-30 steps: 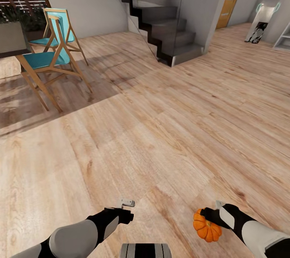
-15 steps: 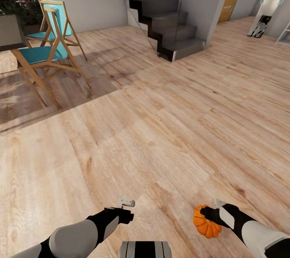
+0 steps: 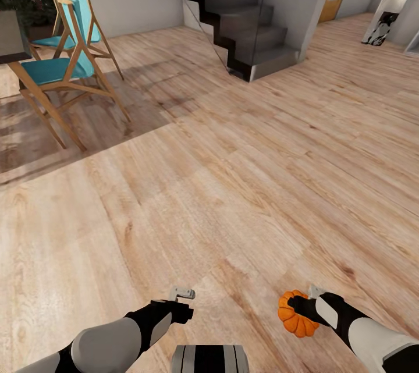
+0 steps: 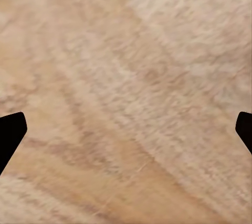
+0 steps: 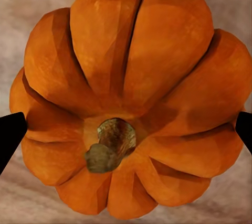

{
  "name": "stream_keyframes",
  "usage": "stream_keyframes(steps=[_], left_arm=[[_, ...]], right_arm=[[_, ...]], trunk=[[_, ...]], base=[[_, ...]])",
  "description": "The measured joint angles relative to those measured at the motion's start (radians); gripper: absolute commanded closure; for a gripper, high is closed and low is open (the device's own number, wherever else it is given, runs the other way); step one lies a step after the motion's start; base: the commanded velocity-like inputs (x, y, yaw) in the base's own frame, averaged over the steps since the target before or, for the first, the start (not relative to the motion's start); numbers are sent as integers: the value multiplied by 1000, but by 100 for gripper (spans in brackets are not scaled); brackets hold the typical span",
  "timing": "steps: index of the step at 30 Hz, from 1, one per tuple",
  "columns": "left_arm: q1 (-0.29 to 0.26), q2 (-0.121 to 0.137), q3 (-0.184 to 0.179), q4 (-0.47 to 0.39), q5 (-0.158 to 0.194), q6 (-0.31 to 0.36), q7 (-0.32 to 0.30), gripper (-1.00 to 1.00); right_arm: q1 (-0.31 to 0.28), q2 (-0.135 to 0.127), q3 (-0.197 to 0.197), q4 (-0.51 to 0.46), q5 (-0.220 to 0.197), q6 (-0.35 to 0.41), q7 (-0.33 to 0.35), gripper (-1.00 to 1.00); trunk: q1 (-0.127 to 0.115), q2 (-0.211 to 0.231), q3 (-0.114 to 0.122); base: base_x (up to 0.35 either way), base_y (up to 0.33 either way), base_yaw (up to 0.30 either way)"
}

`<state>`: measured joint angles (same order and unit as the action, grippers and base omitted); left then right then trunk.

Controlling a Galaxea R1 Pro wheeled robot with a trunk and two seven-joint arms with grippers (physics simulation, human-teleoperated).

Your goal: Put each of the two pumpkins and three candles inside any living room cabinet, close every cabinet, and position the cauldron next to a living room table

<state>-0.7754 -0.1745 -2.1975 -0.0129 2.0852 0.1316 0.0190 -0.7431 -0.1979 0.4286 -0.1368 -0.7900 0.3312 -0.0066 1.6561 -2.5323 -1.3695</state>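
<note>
A small ribbed orange pumpkin (image 3: 295, 320) with a stubby brown stem sits at five o'clock, below the right gripper's (image 3: 301, 309) open black fingers on the light wood plank floor (image 3: 233, 187), while the left gripper (image 3: 185, 304) at six o'clock hangs spread wide and empty, and teal-seated wooden chairs (image 3: 61, 64) stand at ten o'clock, grey stairs (image 3: 244, 24) at twelve.

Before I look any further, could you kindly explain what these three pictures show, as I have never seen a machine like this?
It is a simulated wheeled robot with two arms. The large picture looks down from its head over a light wood plank floor, with a dark staircase and turquoise-seated wooden chairs ahead. The other two pictures come from cameras at each wrist. The right gripper is open over a small orange ribbed pumpkin, seen close up with its brown stem in the right wrist picture. The left gripper is open and holds nothing; its camera sees floor.
</note>
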Motion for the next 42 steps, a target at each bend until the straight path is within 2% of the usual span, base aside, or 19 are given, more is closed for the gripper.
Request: stream_keyframes(steps=[7,19,27,42], left_arm=[[0,0,0,0,0,-1,0,-100],[0,0,0,0,0,-2,0,-100],[0,0,0,0,0,-2,1,-100],[0,0,2,0,1,-6,0,-100]], right_arm=[[0,-2,7,-7,-11,8,-4,100],[0,-1,1,-8,2,10,-6,100],[1,-6,11,-8,-15,11,2,100],[0,-1,3,-6,15,7,1,100]], trunk=[[1,0,0],[1,0,0],[1,0,0],[1,0,0]], base=[[0,0,0],[0,0,0],[0,0,0],[0,0,0]])
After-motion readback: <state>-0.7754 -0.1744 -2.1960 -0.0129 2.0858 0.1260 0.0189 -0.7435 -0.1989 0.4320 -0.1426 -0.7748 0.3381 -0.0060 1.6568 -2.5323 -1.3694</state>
